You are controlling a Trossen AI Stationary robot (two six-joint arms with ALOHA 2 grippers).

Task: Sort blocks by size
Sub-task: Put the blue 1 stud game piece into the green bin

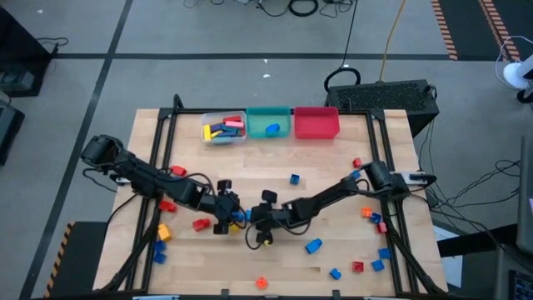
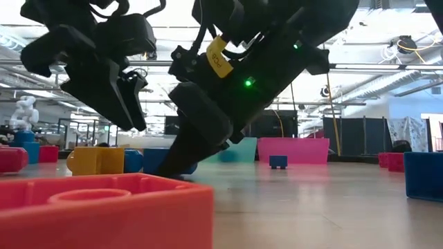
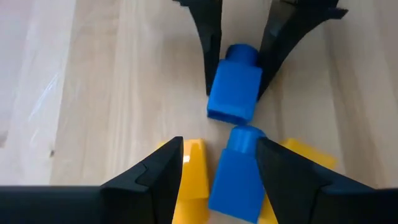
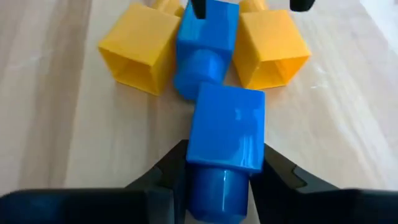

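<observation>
Two small blue blocks lie end to end at mid-table, long axes in line. The right gripper (image 4: 217, 168) pinches one (image 4: 227, 127); the left gripper (image 3: 217, 165) straddles the other (image 3: 233, 180), fingers apparently spread, between two yellow blocks (image 4: 138, 43).

A pale wooden worktable (image 1: 333, 200) with a black metal frame stands on grey carpet tiles (image 1: 166, 33) marked by dark seams. Black cables (image 1: 300, 8) coil on the floor beyond its far edge, and a yellow cord (image 1: 391, 42) runs toward a black case (image 1: 391, 96) beside the table. Orange-and-black hazard tape (image 1: 445, 29) crosses one corner. Across the room, bright ceiling strip lights (image 2: 387, 52) hang above dark partition screens (image 2: 360, 138).
</observation>
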